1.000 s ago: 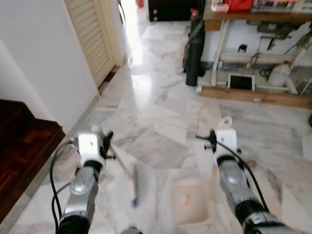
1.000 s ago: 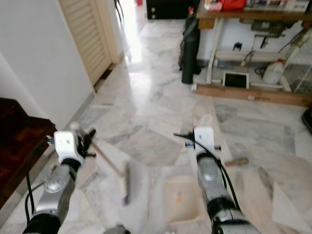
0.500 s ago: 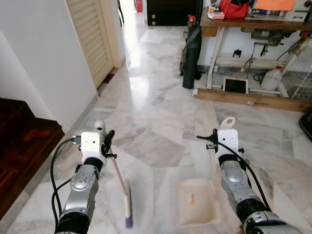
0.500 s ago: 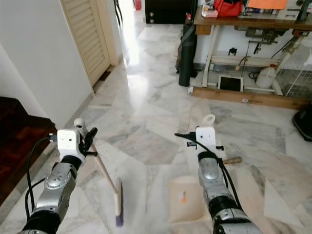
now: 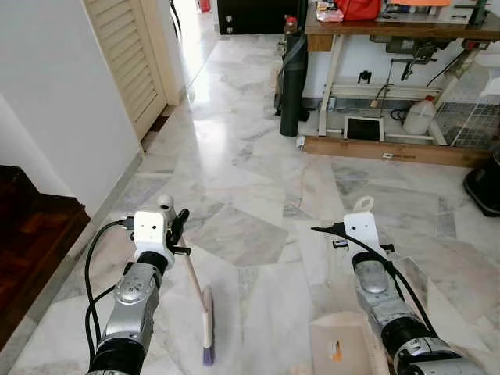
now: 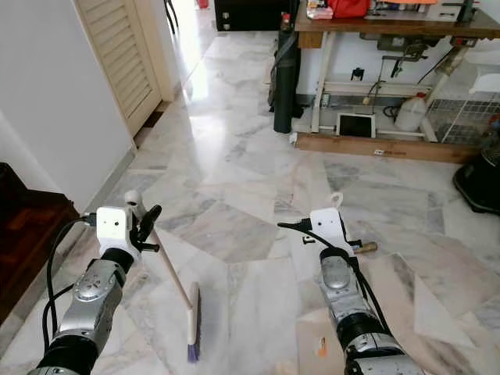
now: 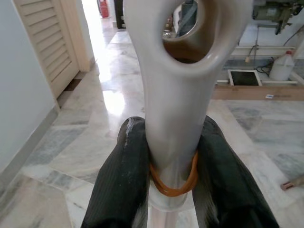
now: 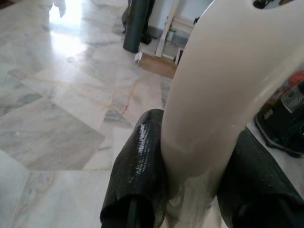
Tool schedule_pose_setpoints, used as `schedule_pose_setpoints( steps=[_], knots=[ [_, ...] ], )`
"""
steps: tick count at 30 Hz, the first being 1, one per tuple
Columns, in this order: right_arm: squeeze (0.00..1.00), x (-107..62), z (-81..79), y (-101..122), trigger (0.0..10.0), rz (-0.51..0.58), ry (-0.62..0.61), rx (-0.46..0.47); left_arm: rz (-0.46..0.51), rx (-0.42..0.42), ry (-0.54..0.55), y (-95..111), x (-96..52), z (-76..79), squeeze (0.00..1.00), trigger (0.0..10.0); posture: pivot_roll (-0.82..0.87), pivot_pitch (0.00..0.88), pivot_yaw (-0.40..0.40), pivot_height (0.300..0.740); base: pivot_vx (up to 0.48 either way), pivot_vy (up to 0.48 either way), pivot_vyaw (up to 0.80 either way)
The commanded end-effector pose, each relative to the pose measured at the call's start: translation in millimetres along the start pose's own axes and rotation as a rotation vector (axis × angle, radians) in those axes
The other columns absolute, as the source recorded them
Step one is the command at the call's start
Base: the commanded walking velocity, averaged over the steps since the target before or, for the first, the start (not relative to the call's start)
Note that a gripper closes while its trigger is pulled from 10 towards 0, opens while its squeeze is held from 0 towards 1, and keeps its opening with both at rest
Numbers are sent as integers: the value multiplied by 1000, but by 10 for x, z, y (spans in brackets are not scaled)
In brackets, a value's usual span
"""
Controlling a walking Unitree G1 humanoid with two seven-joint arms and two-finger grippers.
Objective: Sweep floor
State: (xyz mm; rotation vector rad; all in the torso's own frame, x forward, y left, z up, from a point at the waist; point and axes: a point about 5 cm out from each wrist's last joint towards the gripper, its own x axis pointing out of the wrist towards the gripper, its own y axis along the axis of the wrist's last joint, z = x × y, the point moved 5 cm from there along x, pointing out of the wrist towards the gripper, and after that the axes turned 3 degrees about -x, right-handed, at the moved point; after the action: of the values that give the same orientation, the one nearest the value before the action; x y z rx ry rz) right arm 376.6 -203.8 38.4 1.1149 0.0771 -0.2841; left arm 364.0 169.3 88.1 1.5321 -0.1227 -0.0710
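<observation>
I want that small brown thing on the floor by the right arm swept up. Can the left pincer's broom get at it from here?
Probably not yet: the broom in the left pincer is far from the brown thing, with the right pincer and dustpan between.

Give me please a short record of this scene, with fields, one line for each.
floor: marble tiles
left gripper: shut on the broom handle
broom: slanting down from the left gripper, bristles on the floor
right gripper: shut on the dustpan handle
dustpan: low in front of the right arm
background: workbench, white jug beneath it, louvred door on the left
</observation>
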Motion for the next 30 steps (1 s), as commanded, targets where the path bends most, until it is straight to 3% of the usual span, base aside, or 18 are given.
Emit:
schedule_pose_setpoints(
  steps=[1, 8, 13, 21, 30],
  knots=[
    [0, -8, -82, 9, 10000, -2, 34, -6, 1, -2, -15, 30, 40, 16, 0, 10000, 100, 0, 35, 740, 0, 0, 0],
    [0, -97, -341, -127, 10000, -64, 121, 27, -25, 6, -53, -6, 47, 73, 0, 10000, 104, 0, 44, 740, 0, 0, 0],
    [0, -121, -383, -165, 10000, -78, 133, 39, -26, 8, -55, -6, 48, 70, 0, 10000, 103, 0, 45, 740, 0, 0, 0],
    [0, -260, -569, -389, 10000, -174, 172, 169, -69, 22, -91, -54, 86, 101, 0, 10000, 100, 17, 54, 740, 0, 0, 0],
    [0, -300, -679, -405, 10000, -198, 188, 229, -94, 32, -95, -85, 80, 74, 0, 10000, 110, 48, 61, 740, 0, 0, 0]
  ],
)
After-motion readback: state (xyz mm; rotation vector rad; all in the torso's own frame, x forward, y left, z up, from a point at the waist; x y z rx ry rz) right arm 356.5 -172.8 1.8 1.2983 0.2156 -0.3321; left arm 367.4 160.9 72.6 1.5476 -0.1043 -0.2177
